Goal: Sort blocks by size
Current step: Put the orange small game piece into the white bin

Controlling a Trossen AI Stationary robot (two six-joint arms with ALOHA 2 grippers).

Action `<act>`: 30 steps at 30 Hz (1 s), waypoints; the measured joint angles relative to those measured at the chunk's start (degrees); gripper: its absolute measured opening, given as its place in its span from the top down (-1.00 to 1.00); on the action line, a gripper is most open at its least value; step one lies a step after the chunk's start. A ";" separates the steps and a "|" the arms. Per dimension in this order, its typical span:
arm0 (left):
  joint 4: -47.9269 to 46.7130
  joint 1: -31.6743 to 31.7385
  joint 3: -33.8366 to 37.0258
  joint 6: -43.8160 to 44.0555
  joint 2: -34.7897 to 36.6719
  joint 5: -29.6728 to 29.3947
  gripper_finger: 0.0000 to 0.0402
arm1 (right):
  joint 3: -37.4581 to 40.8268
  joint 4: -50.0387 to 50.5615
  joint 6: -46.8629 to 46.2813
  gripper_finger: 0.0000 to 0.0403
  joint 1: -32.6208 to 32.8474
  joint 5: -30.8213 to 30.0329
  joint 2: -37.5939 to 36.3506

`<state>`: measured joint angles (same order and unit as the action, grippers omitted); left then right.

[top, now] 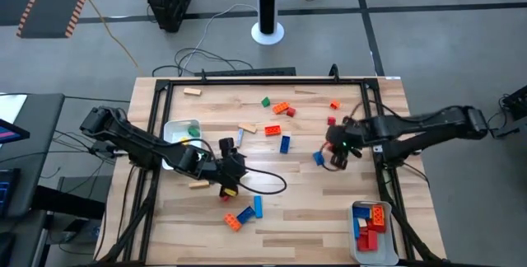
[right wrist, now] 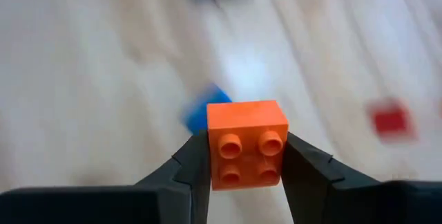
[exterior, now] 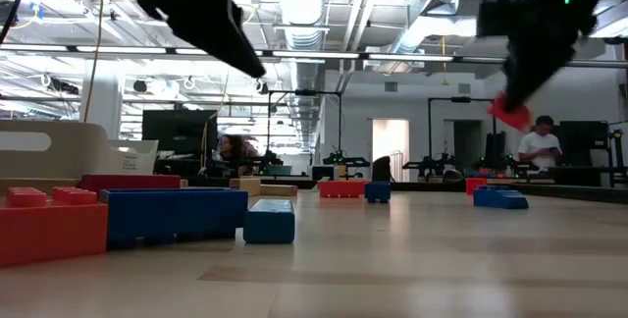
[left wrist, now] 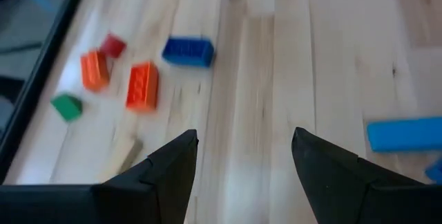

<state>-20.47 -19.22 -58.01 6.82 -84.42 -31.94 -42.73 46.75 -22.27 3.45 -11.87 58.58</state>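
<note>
Right wrist view: small square orange plastic brick with four studs (right wrist: 246, 143) clamped between the two dark fingers of the right gripper (right wrist: 244, 156), lifted clear of the light wooden tabletop (right wrist: 90, 79). From above, right gripper (top: 338, 153) over the right half of the tabletop, nearer the right edge than the middle, with a small blue brick (top: 318, 158) just beside it below. White rectangular tray (top: 372, 253) at the front right corner, already carrying red, blue and orange bricks; a second white tray (top: 171, 127) near the left edge with a green piece inside. Left gripper (left wrist: 243, 158) part open and empty, well above bare wood left of centre, with loose bricks scattered beyond.

Judged step: carrying the clamped short brick to the tray for its size. For a clean finish: keep the squeeze firm and the brick level during travel, pass high over the loose bricks, centre above a free patch of the tray, lower close before releasing so no bounce, then lift straight up.
</note>
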 joint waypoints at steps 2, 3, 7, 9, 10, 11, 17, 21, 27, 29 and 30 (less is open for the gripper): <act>7.68 0.31 2.77 -1.26 0.00 -0.31 -0.14 | 0.92 -8.30 -1.86 0.21 3.14 -1.22 -0.51; 11.83 0.49 4.33 -1.39 0.00 -0.33 -0.14 | 1.66 -13.21 -2.49 0.21 4.54 -2.80 -0.51; 31.65 0.95 11.95 -2.38 -0.03 -1.06 -0.14 | 5.02 -33.90 -2.08 0.21 9.15 -10.04 2.21; 38.95 0.96 14.62 -4.47 -0.04 -3.19 -0.14 | 5.87 -42.70 -0.71 0.21 10.24 -11.81 4.91; 41.52 0.96 15.41 -6.00 -0.04 -4.43 -0.14 | 5.98 -46.49 0.11 0.21 10.50 -12.08 6.40; 42.64 0.96 15.76 -7.35 -0.04 -5.34 -0.14 | 6.00 -49.89 0.94 0.21 10.67 -12.20 7.91; 44.44 0.50 15.82 -8.28 -0.04 -8.74 -0.14 | 6.04 -64.23 5.90 0.21 11.16 -12.57 15.07; 44.35 -0.07 15.82 -9.10 -0.04 -11.91 -0.14 | 6.06 -72.76 8.42 0.21 10.34 -13.78 19.17; 44.07 -0.70 15.82 -10.22 -0.04 -17.76 -0.10 | 6.06 -85.61 8.85 0.21 9.16 -13.87 25.25; 43.65 -0.70 15.82 -10.03 -0.04 -18.29 -0.10 | 6.06 -90.47 9.43 0.21 9.16 -13.87 27.36; 43.68 -0.68 15.82 -10.03 -0.04 -18.34 -0.10 | 6.06 -92.78 10.14 0.21 9.21 -13.87 28.40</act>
<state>23.22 -19.91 -42.19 -3.20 -84.47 -50.28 -36.67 -46.03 -12.13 12.66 -25.74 86.98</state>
